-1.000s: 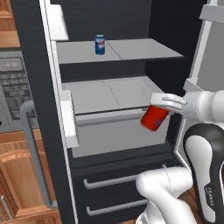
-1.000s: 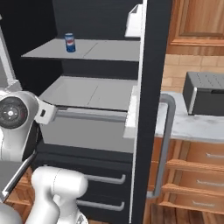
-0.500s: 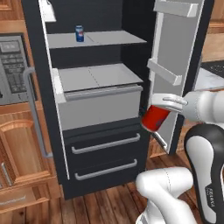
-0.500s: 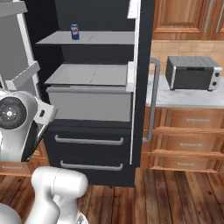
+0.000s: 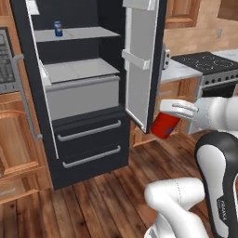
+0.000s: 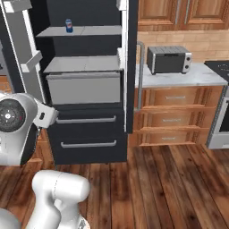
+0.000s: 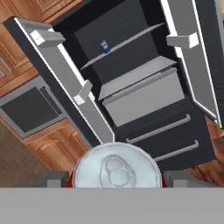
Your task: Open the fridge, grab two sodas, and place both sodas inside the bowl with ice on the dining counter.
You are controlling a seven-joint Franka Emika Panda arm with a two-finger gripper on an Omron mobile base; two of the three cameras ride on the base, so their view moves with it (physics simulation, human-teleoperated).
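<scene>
My gripper [image 5: 174,114] is shut on the red soda [image 5: 163,126], held tilted in front of the open fridge [image 5: 83,100], low and right of its right door. In the hand view the can's silver top [image 7: 116,169] sits between my fingertips [image 7: 56,180]. The blue soda [image 5: 58,29] stands upright on the fridge's upper shelf, also seen as a small can [image 6: 69,25] and from the hand [image 7: 104,46]. Both fridge doors stand open. The bowl with ice and the dining counter are out of view.
The open right door [image 5: 142,65] hangs close to my hand. A stove [image 5: 209,62] stands right of the fridge, a built-in oven [image 5: 5,62] left. A toaster oven [image 6: 169,59] sits on the wall countertop over wooden drawers [image 6: 172,120]. Wooden floor lies open before the fridge.
The whole picture has shifted: the base has backed away from the fridge, which now looks smaller and farther. The red soda stays in my grip.
</scene>
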